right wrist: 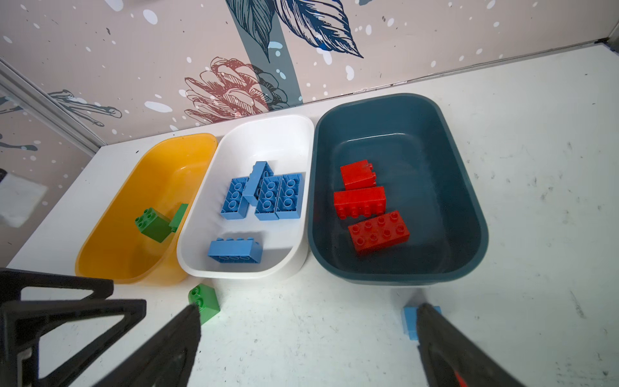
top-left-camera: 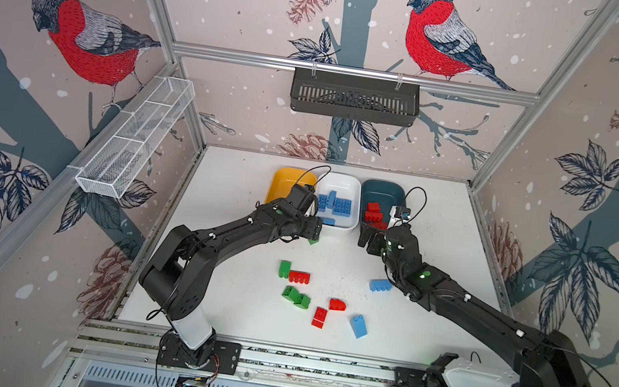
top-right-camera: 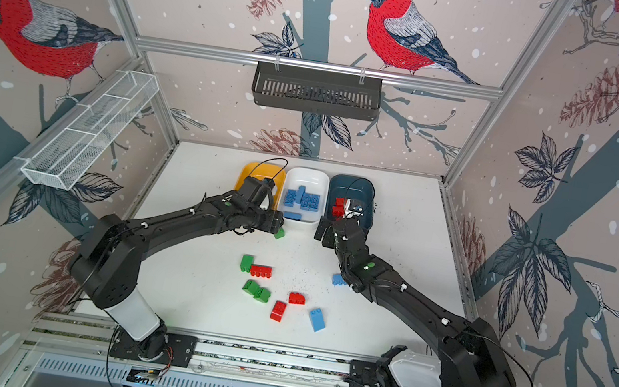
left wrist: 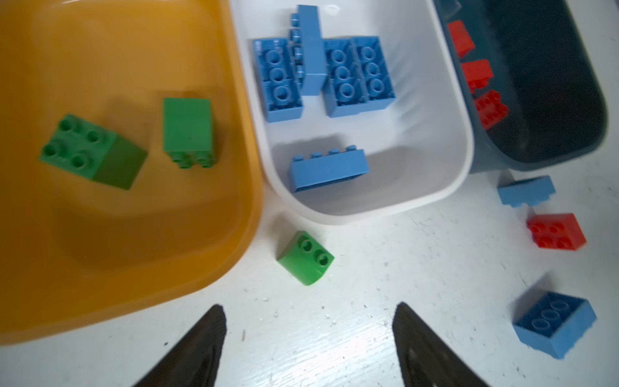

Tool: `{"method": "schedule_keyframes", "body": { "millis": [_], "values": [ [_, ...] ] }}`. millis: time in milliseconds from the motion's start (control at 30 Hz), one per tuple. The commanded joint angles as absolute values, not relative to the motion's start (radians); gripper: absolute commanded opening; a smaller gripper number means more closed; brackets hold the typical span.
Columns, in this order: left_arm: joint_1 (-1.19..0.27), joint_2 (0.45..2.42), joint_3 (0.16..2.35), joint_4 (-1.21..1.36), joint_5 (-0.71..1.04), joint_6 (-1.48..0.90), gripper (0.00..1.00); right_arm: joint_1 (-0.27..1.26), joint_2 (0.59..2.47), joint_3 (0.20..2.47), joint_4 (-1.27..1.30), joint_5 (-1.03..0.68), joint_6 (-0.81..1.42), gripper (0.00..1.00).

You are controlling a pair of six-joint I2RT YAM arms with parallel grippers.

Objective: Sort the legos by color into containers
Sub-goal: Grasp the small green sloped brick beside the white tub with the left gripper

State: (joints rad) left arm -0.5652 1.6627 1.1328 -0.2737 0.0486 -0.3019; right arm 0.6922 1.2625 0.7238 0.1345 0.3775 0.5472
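Legos: 2 green in yellow tub, seemingly 5 blue in white tub, 3 red in teal tub; loose on table, 4 green, 4 red, 3 blue. Left gripper and right gripper both spread wide, empty.

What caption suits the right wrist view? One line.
Open right gripper faces green legos in yellow tub, blue legos in white tub, red legos in teal tub; stray green lego outside.
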Motion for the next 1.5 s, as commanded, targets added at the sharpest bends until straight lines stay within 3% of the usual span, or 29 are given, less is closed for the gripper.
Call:
{"method": "schedule_keyframes", "body": {
  "millis": [0, 733, 867, 1467],
  "values": [
    [-0.566, 1.710, 1.164, -0.267, 0.081, -0.207, 0.71, 0.687, 1.245, 0.716, 0.152, 0.404, 0.560, 1.00],
    [-0.597, 1.910, 1.203, -0.125, 0.017, -0.160, 0.67, 0.644, 1.189, 0.689, 0.129, 0.405, 0.598, 0.99],
    [-0.604, 1.915, 1.188, -0.120, 0.058, -0.148, 0.58, 0.642, 1.184, 0.683, 0.127, 0.408, 0.601, 1.00],
    [-0.643, 1.927, 1.153, -0.122, -0.034, -0.161, 0.39, 0.640, 1.191, 0.680, 0.140, 0.393, 0.612, 0.99]
  ]
}}
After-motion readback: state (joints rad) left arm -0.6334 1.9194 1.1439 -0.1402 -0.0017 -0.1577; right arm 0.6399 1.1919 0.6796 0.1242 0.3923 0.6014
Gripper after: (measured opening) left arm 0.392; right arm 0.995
